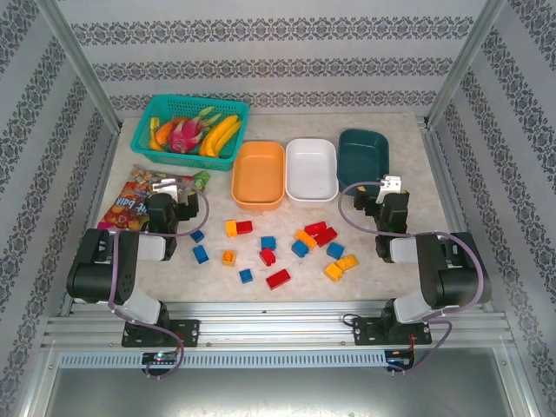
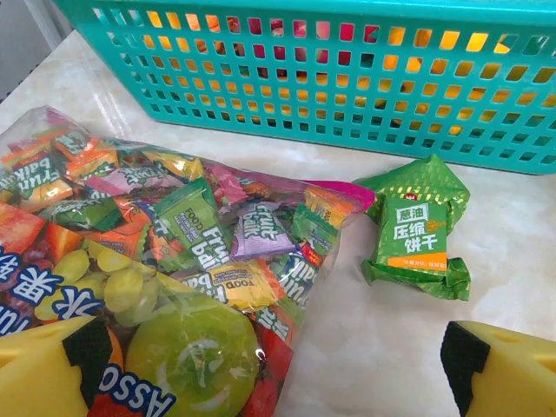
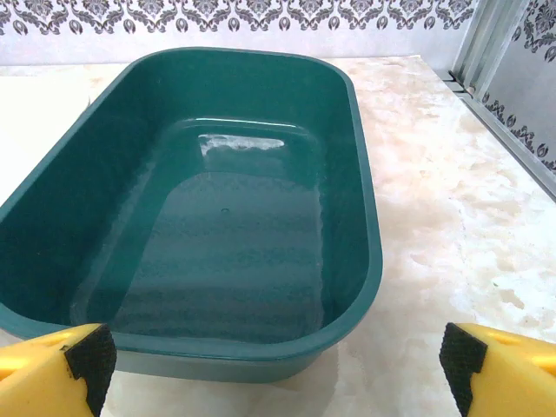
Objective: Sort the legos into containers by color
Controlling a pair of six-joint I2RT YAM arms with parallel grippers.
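Observation:
Several small red, blue and yellow/orange legos lie scattered on the table between the two arms, among them a red one (image 1: 278, 278), a blue one (image 1: 201, 254) and a yellow one (image 1: 334, 271). Behind them stand three empty trays in a row: orange (image 1: 259, 174), white (image 1: 311, 169) and dark teal (image 1: 363, 156). My left gripper (image 1: 170, 186) is open above the snack bag's edge, its yellow fingertips (image 2: 52, 369) wide apart with nothing held. The right gripper (image 1: 390, 186) is open just in front of the dark teal tray (image 3: 226, 243), also holding nothing.
A colourful snack bag (image 2: 130, 261) and a small green packet (image 2: 415, 230) lie at the left. Behind them is a teal mesh basket (image 1: 189, 130) with fruit. Metal frame posts and patterned walls enclose the table.

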